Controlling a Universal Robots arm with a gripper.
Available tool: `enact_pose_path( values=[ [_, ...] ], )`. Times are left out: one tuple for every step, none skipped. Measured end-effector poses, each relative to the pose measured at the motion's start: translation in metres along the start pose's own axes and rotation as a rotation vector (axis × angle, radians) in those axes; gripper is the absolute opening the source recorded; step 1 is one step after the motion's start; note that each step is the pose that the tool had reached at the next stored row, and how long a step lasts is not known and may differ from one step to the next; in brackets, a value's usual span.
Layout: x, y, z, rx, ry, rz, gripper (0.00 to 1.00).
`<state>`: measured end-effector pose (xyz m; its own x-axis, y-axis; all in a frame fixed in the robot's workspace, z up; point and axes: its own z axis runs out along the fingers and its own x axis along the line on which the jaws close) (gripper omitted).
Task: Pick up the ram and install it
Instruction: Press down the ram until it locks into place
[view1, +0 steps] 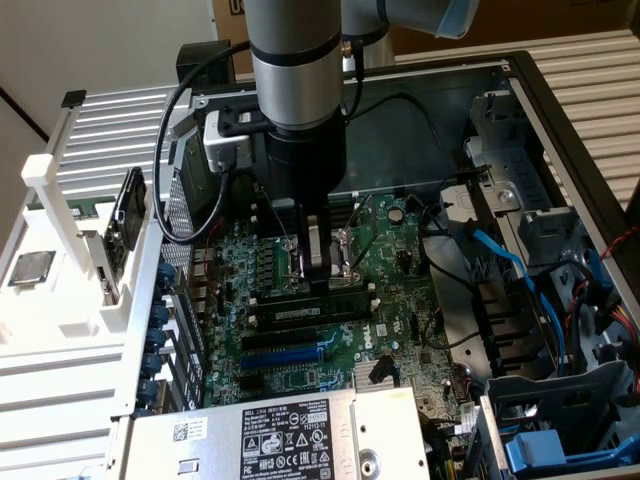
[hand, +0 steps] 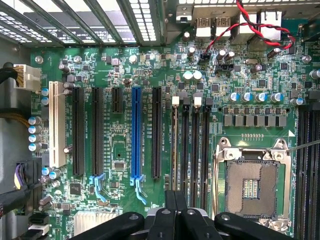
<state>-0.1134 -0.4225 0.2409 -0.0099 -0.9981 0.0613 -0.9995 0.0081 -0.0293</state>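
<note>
hiding its tips, the pincer (view1: 320, 262) stands pressed together over the seated ram (view1: 312, 312).

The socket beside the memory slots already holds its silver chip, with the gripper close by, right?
No: the socket is empty, with its bare contacts showing in the wrist view. The gripper is indeed close by, shut.
</note>
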Motion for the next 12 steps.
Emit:
enact_pose_path(
  values=[
    [0.0000,0.0010,0.0000,0.0015,0.0000,0.000,0.10],
    [0.0000,0.0017,0.0001,0.0017,-0.0001,0.000,0.10],
    [0.0000,0.0029,0.0001,0.0024,-0.0002,0.000,0.10],
    [-0.0001,0.0033,0.0001,0.0026,-0.0002,0.000,0.10],
    [-0.0004,0.0033,0.0002,0.0027,-0.0002,0.000,0.10],
    [-0.0005,0.0033,0.0002,0.0027,0.0000,0.000,0.10],
    [-0.0005,0.0035,0.0002,0.0027,0.0001,0.000,0.10],
    [-0.0006,0.0037,0.0001,0.0028,0.0004,0.000,0.10],
    [-0.0008,0.0038,0.0002,0.0031,0.0010,0.000,0.10],
    [-0.0015,0.0038,0.0004,0.0039,0.0029,0.000,0.10],
    [-0.0023,0.0038,0.0005,0.0044,0.0059,0.000,0.10],
    [-0.0030,0.0038,0.0006,0.0046,0.0086,0.000,0.10]
  ],
)
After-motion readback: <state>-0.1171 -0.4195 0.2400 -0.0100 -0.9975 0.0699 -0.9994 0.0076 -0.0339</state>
